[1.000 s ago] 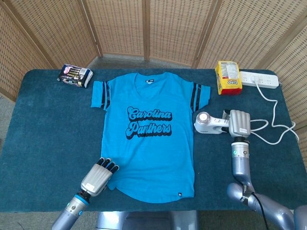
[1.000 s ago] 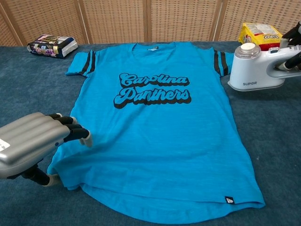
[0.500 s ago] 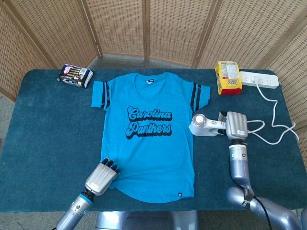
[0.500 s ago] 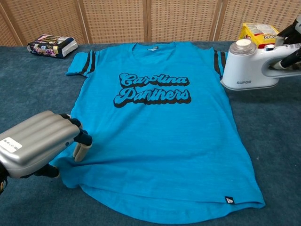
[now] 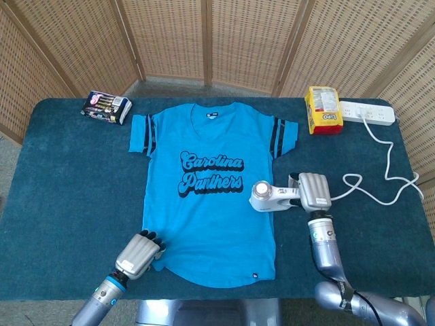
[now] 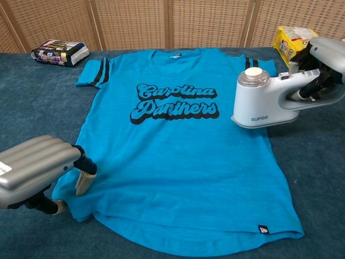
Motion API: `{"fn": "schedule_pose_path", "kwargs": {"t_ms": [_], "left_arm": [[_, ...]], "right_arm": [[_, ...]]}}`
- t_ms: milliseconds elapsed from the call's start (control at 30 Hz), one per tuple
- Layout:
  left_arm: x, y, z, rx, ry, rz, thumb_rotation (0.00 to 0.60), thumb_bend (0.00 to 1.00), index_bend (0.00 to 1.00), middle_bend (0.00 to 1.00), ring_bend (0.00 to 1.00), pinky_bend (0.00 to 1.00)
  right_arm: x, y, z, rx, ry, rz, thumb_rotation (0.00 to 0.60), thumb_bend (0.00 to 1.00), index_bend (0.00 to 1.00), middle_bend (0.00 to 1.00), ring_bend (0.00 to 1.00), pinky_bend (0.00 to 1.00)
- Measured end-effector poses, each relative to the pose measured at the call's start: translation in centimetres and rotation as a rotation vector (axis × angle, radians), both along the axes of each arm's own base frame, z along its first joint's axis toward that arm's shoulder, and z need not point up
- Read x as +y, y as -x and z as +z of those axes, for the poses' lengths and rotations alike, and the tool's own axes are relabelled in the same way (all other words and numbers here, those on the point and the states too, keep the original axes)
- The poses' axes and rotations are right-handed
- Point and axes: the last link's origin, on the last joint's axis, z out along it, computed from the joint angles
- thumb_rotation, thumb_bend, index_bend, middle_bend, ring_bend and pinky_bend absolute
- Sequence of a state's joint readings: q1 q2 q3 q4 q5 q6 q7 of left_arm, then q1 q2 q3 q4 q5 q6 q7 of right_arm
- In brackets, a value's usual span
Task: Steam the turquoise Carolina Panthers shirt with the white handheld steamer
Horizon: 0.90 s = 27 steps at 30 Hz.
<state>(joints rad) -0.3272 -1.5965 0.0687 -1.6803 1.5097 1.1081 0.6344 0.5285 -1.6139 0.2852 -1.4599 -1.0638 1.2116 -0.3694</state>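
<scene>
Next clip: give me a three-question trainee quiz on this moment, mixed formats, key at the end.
1. True or false: the white handheld steamer lies on the power strip.
2. Which hand holds the steamer? A. left hand B. right hand C. neither
3. Fill in: the left hand's fingers sit at the turquoise Carolina Panthers shirt's bottom ___ corner, as seen in the head view.

Key: 1. False; its head is over the shirt's edge. 2. B. 3. left.

A turquoise Carolina Panthers shirt (image 5: 209,190) is lying flat at frame centre on the dark blue table cloth (image 5: 61,176), with a white handheld steamer (image 5: 270,196) overlapping its right edge. A dark snack packet (image 5: 106,107) is sitting upper left, while a yellow snack bag (image 5: 321,110) and white power strip (image 5: 367,113) are sitting side by side upper right.
</scene>
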Motion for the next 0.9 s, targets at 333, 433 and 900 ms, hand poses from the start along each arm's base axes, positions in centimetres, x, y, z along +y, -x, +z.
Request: {"fn": "schedule_pose_path", "kwargs": {"t_ms": [333, 433, 900], "left_arm": [[0.3, -0.4, 0.0, -0.005, 0.02, 0.021, 0.6, 0.31, 0.63, 0.56, 0.39, 0.39], [0.2, -0.5, -0.1, -0.002, 0.024, 0.026, 0.597, 0.31, 0.63, 0.56, 0.39, 0.39], [0.5, -0.6, -0.4, -0.006, 0.032, 0.036, 0.598, 0.31, 0.63, 0.56, 0.39, 0.39]], "right_arm": [[0.7, -0.8, -2.0, 0.026, -0.032, 0.031, 0.6, 0.32, 0.72, 0.74, 0.78, 0.74], [0.9, -1.1, -2.6, 0.029, -0.037, 0.043, 0.6, 0.32, 0.72, 0.74, 0.78, 0.74], [2.2, -3.3, -5.8, 0.021, -0.091, 0.097, 0.6, 0.31, 0.72, 0.74, 0.78, 0.74]]}}
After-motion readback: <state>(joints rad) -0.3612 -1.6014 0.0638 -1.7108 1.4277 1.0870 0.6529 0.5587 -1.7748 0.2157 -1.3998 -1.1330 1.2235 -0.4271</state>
